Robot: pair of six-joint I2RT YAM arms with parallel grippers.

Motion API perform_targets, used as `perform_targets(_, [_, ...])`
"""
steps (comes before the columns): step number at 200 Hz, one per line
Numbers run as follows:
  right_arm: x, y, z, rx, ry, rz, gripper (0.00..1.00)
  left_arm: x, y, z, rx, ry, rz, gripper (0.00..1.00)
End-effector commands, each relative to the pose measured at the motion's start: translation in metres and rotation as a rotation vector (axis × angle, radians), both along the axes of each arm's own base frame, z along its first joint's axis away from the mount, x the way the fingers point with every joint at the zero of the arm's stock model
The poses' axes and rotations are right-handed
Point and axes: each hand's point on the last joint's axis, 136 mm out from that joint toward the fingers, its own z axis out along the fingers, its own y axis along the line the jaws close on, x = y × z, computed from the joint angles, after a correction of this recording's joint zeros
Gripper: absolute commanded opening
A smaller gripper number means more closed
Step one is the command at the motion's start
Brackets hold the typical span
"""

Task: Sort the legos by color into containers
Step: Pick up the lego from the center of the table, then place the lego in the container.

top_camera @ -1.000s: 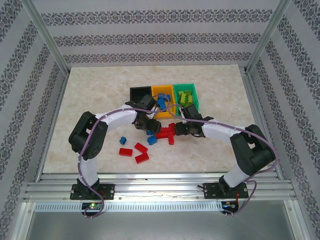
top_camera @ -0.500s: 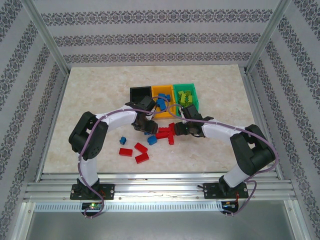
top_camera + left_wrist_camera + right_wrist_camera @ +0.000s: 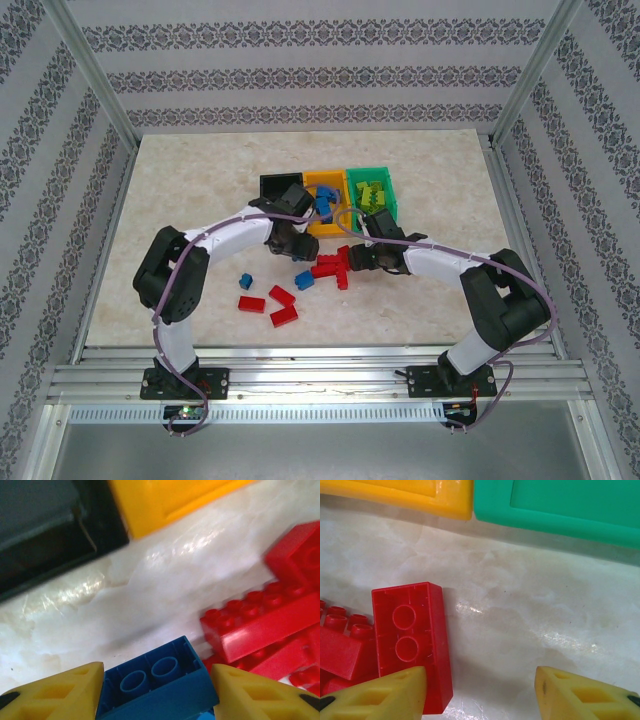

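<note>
Left claw [image 3: 156, 692] is clamped on a blue brick [image 3: 160, 677] just near of the orange-yellow bin [image 3: 165, 500]. Right claw [image 3: 480, 690] gapes empty beside a red brick [image 3: 412, 640]. The pinch looks shallow, so the brick might slip before reaching the bin.

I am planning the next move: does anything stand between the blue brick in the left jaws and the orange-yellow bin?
Nothing visible does. Bare table lies between the blue brick and the orange-yellow bin; the red bricks lie off to one side.
</note>
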Motion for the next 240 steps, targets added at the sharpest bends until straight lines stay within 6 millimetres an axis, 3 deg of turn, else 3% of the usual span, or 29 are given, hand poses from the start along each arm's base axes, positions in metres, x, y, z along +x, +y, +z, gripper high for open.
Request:
perform_targets(1, [0.008, -0.004, 0.009, -0.002, -0.038, -0.018, 0.59, 0.009, -0.015, 0.026, -0.03, -0.027, -0.014, 0.54])
perform_targets(45, [0.011, -0.019, 0.012, -0.012, -0.042, -0.083, 0.6, 0.054, -0.03, 0.05, 0.023, -0.096, -0.026, 0.56])
perform_targets(85, [0.012, -0.031, 0.015, 0.015, -0.052, -0.136, 0.6, 0.093, -0.048, 0.052, 0.026, -0.119, -0.015, 0.56])
perform_targets(139, [0.013, -0.035, 0.016, 0.071, -0.041, -0.159, 0.6, 0.118, -0.075, 0.064, -0.057, -0.135, -0.01, 0.68])
perform_targets(187, [0.013, -0.031, 0.018, 0.093, -0.039, -0.151, 0.6, 0.102, -0.066, 0.085, -0.06, -0.179, -0.024, 0.72])
perform_targets(209, [0.013, -0.03, 0.017, 0.1, -0.036, -0.146, 0.6, 0.079, -0.063, 0.09, -0.104, -0.189, -0.042, 0.71])
perform_targets(240, [0.013, -0.028, 0.015, 0.103, -0.028, -0.144, 0.6, 0.036, -0.049, 0.081, -0.152, -0.167, -0.062, 0.71])
